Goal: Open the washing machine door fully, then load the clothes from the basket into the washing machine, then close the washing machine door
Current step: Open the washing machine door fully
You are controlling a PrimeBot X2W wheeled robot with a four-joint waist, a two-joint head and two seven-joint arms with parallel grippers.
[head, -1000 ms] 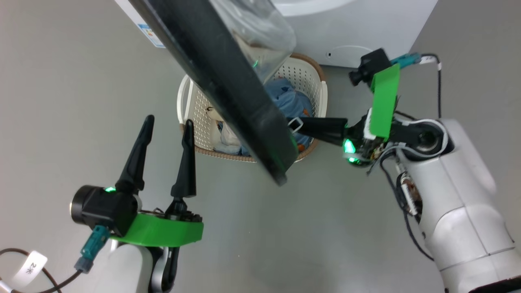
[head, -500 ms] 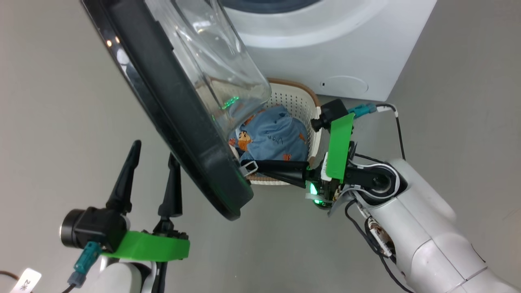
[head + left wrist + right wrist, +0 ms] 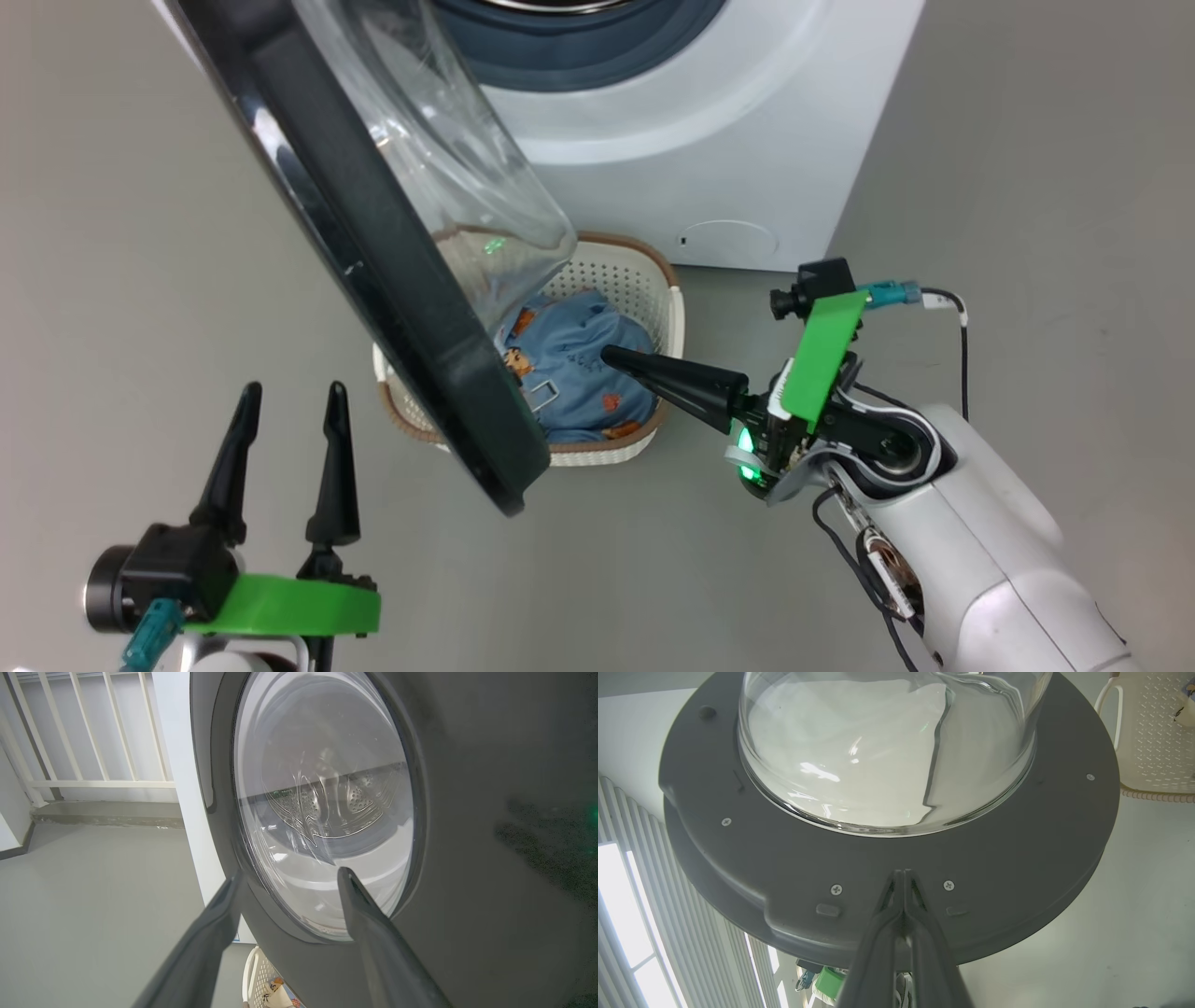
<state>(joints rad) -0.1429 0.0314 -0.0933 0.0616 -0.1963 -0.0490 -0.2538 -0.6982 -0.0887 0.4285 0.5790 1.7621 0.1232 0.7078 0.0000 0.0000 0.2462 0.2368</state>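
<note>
Grey floor [image 3: 1027, 187] all round.

Head view:
- 12 o'clock: washing machine [image 3: 653, 168], drum mouth uncovered, grey-blue gasket [image 3: 579, 47] showing, round filter cap [image 3: 728, 240] low on its front.
- 11 o'clock down to centre: washing machine door [image 3: 373, 280] stands open, seen edge-on, with its glass bowl window [image 3: 448, 168] bulging toward the machine.
- Centre: basket [image 3: 644, 271] on the floor in front of the machine, its 9 o'clock side hidden behind the door. Inside it are the clothes [image 3: 579, 373], blue bear-print piece on top.
- From 4 o'clock: right tool [image 3: 609, 355], clenched with nothing in it, tip above the clothes and just beside the door's inner face.
- 7 o'clock: left tool [image 3: 293, 390], released and empty, clear of the door's outer side.

Left wrist view:
- Door's outer face spans centre to 3 o'clock.
- Left tool's parted fingers [image 3: 373, 933] frame the window's lower edge, no contact visible.
- Steel drum [image 3: 355, 798] shows through the glass.
- White railing [image 3: 93, 728] at 10 o'clock, basket corner at 6 o'clock.

Right wrist view:
- Door's inner ring runs across the middle, glass bowl at 12 o'clock.
- Right tool is pinched tight, tip pointing at the ring between two screws [image 3: 836, 889]. Can't tell if it touches.
- Basket at 2 o'clock.
</note>
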